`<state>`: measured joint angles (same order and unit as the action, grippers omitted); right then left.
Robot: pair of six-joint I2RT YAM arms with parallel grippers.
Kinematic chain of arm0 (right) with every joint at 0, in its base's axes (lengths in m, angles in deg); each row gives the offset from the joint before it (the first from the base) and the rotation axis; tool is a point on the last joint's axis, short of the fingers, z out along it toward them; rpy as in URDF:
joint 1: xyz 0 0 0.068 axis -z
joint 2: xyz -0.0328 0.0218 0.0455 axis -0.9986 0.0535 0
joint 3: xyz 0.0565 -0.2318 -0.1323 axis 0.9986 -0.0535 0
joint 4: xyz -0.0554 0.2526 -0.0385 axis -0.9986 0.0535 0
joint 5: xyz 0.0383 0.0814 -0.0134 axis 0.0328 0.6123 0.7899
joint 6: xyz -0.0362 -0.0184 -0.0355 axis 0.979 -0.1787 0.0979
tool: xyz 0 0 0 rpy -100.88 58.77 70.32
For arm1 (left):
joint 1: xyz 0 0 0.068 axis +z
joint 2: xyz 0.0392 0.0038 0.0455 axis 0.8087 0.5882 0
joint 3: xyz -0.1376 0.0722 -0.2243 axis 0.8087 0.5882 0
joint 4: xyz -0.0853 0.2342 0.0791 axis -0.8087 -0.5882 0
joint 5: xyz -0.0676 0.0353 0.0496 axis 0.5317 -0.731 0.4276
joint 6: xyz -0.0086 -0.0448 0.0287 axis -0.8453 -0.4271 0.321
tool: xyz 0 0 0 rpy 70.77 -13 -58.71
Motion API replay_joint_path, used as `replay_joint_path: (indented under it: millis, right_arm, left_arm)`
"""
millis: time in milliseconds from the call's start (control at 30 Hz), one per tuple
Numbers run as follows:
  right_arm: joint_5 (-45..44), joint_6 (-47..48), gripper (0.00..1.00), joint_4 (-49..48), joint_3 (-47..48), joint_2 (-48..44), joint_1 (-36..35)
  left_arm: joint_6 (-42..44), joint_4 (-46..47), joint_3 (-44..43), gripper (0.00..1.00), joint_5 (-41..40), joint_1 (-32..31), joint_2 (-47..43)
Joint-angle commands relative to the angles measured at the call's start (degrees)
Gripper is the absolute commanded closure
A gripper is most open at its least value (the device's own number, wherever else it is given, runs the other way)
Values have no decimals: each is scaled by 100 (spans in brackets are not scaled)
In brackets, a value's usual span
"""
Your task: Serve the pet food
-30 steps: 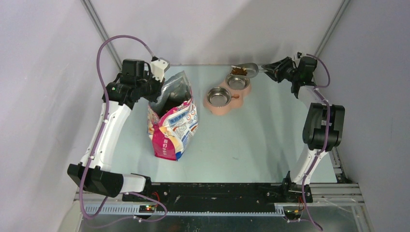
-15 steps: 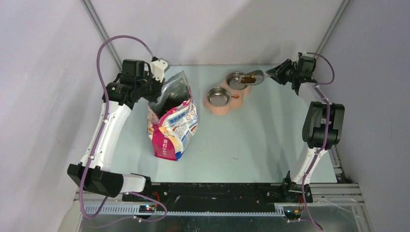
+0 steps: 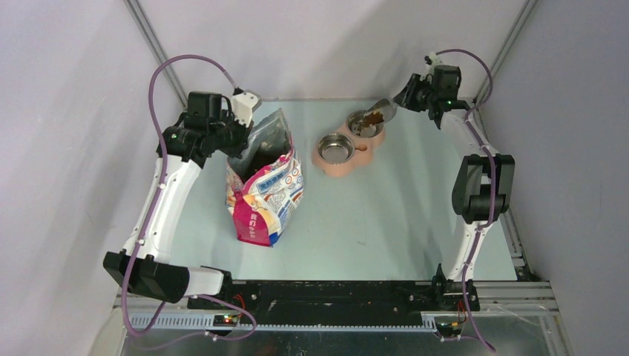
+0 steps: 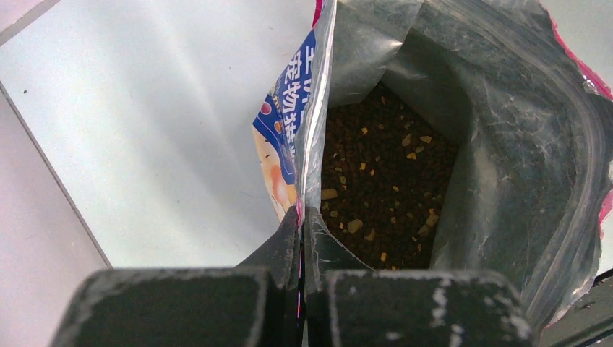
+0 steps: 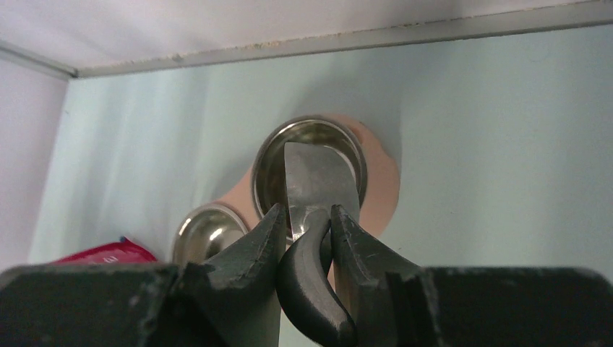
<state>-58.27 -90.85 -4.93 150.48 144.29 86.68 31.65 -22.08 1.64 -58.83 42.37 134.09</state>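
The pet food (image 4: pixel 379 170) is dark-brown kibble lying deep in the open printed bag (image 3: pixel 265 194) at the table's left. My left gripper (image 4: pixel 302 217) is shut on the bag's rim and holds the mouth open. My right gripper (image 5: pixel 307 217) is shut on the black handle of the grey metal scoop (image 5: pixel 318 181). The scoop (image 3: pixel 383 111) tilts down over the far steel bowl (image 3: pixel 363 124) of the pink double feeder (image 3: pixel 337 165), and kibble (image 3: pixel 374 118) slides from it into that bowl. The near bowl (image 3: pixel 336 147) shows no kibble.
The feeder stands at the back middle of the table, close to the rear wall. The bag stands upright left of it. The side walls rise close to both arms.
My right gripper has turned and tipped the scoop downward over the far bowl; the kibble has moved from the scoop's bowl toward its tip. The left arm and bag have not moved.
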Motion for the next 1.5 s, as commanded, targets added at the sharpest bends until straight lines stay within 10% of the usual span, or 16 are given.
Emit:
replay_joint_path:
  millis: [0,633,933,1467]
  right_arm:
    - [-442,970,100,22,260,-118,-189]
    - [-613,1993,100,-397,-561,-1729,-675]
    - [110,1482,100,991,9,-2747,-859]
    - [-103,1988,100,1722,961,-3377,-3457]
  left_arm:
    - [86,-242,-27,100,54,17,-186]
    - [-264,-145,38,99,479,16,-213]
    - [-1000,358,105,46,228,15,-563]
    - [-1928,661,1141,38,-781,129,-1569]
